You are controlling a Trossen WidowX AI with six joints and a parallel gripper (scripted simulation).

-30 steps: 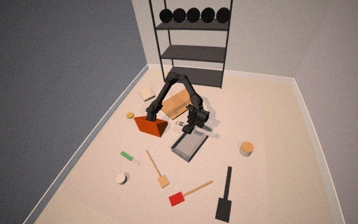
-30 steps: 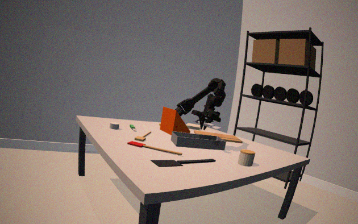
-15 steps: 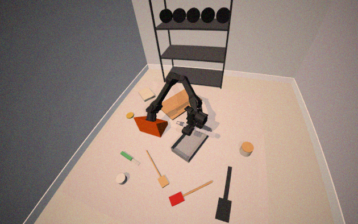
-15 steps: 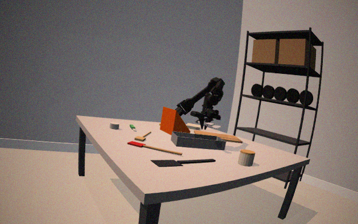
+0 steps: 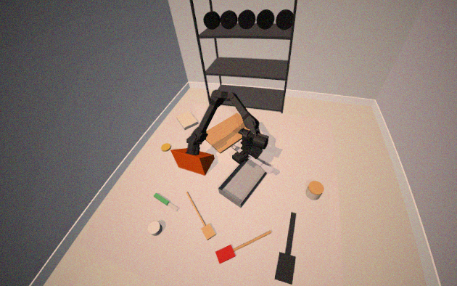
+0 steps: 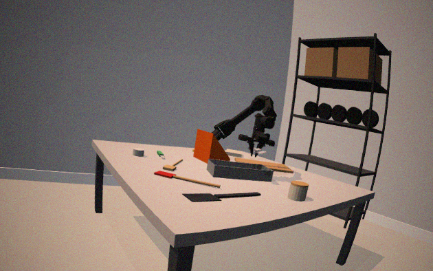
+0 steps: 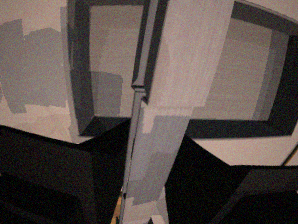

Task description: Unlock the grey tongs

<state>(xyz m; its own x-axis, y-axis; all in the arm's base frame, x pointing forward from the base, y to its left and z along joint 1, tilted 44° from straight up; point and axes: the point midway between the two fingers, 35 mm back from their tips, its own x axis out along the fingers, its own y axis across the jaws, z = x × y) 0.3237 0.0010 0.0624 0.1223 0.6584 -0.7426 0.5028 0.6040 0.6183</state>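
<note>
Tongs (image 5: pixel 262 165) (image 6: pixel 260 151) (image 7: pixel 172 100) are clamped in the fingers (image 5: pixel 242 156) (image 6: pixel 253 155), held above the surface beside the roasting tin's (image 5: pixel 230 197) (image 6: pixel 240 173) (image 7: pixel 79 100) far end. The pick-up looks done; pointing the tips down, squeezing to unlock, and laying them open on the wooden board (image 5: pixel 221 137) (image 6: pixel 280 166) seemingly remain.

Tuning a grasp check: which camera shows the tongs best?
Wrist: the tongs run large through the frame, between the end effector's fingers. Top shows parts either side of the end effector; exterior, only a small pale piece beside it.
</note>
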